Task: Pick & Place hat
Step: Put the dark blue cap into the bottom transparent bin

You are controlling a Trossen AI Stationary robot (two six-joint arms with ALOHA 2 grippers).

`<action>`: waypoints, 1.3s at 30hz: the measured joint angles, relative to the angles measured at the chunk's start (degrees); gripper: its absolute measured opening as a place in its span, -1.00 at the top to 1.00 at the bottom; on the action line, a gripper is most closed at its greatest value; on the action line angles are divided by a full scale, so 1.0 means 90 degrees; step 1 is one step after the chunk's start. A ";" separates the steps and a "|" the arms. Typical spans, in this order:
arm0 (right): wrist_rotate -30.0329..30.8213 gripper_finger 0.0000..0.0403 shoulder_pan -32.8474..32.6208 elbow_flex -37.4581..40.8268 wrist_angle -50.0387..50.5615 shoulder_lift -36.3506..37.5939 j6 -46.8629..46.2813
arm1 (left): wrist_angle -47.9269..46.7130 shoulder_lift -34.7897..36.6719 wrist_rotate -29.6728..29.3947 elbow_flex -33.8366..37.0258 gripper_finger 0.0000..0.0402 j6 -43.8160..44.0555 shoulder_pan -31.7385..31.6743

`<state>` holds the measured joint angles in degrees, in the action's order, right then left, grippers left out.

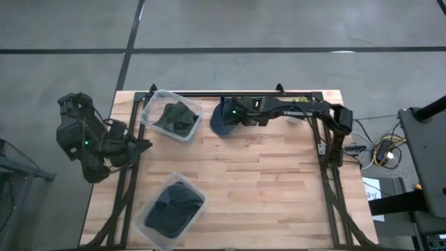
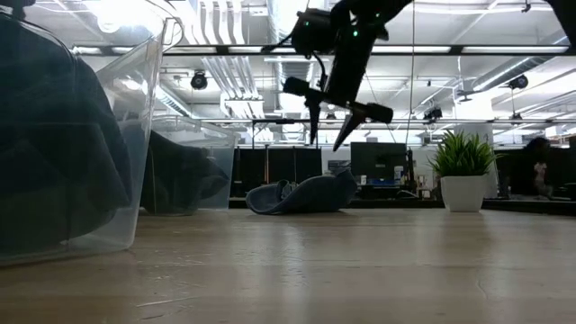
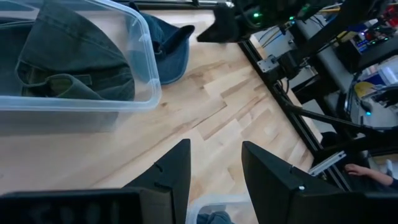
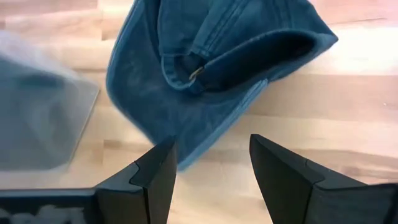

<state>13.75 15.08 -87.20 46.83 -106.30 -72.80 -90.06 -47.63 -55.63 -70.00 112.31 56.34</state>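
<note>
A blue denim cap (image 1: 221,123) lies crumpled on the wooden table near its far edge, just right of the far clear bin; its back strap and buckle (image 4: 196,73) face my right wrist camera. My right gripper (image 2: 327,126) hangs open above the cap (image 2: 301,195), clear of it, fingers pointing down. In the right wrist view the open fingers (image 4: 211,168) frame the cap's lower edge. My left gripper (image 1: 141,145) waits open at the table's left edge, and its wrist view (image 3: 214,163) looks across to the cap (image 3: 166,48).
A clear bin (image 1: 171,115) at the far left holds a dark green cap (image 3: 68,62). A second clear bin (image 1: 172,208) near the near-left edge holds a dark cap. Bare wood (image 1: 272,181) spreads over the middle and right. Black frame rails run along the table's sides.
</note>
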 joint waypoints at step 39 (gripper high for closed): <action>0.0004 0.03 0.0265 0.0210 -0.0733 -0.0973 -0.1195 | 0.0005 0.0913 -0.0158 -0.0007 0.33 -0.1178 -0.0002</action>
<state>13.78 17.46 -85.31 40.23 -115.05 -83.55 -90.02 -39.41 -57.05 -70.06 101.70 56.31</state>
